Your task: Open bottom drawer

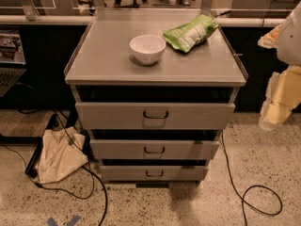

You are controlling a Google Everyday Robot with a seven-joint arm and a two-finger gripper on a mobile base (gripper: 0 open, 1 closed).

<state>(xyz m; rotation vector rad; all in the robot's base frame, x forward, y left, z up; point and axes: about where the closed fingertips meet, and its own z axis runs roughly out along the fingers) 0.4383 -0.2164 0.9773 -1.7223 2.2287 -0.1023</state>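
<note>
A grey metal cabinet [155,74] has three drawers stacked at its front. The bottom drawer [153,173] is the narrowest and shallowest, with a small dark loop handle [154,173] at its centre, and sits just above the floor. A dark gap shows above its front. My gripper [275,109] is a pale yellow and white shape at the right edge of the camera view. It hangs well to the right of the cabinet, higher than the top drawer and apart from every drawer.
The top drawer [155,115] and the middle drawer [154,149] sit above it, each with a dark handle. A white bowl [147,48] and a green snack bag [190,33] lie on the cabinet top. A cloth bag [59,154] and cables [256,201] lie on the floor.
</note>
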